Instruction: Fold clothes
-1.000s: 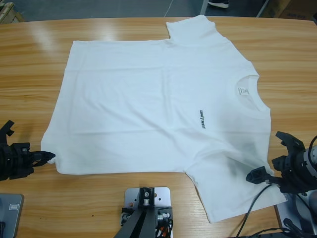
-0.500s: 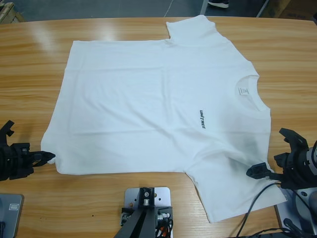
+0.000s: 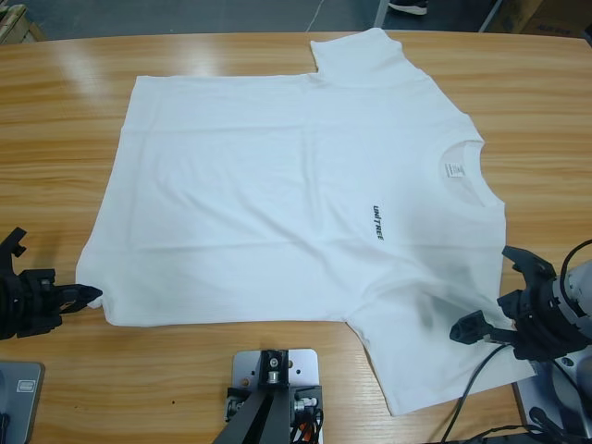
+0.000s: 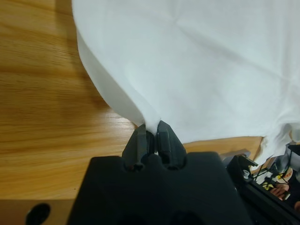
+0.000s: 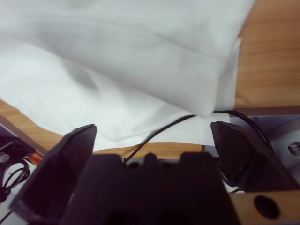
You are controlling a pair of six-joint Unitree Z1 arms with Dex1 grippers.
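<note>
T-shirt (image 3: 287, 194) lies flat on the table (image 3: 55, 120), filling mid-frame of the high view, collar (image 3: 460, 171) toward the right, hem toward the left. Left gripper (image 3: 88, 294) sits at lower left, touching the hem corner. Right gripper (image 3: 495, 296) sits at lower right, at the near sleeve's edge.

My two grippers, left (image 3: 88, 294) and right (image 3: 490, 296), are matte black with wedge-shaped fingers (image 5: 61, 178), a thin black cable (image 5: 164, 126) looping past the right one.
</note>
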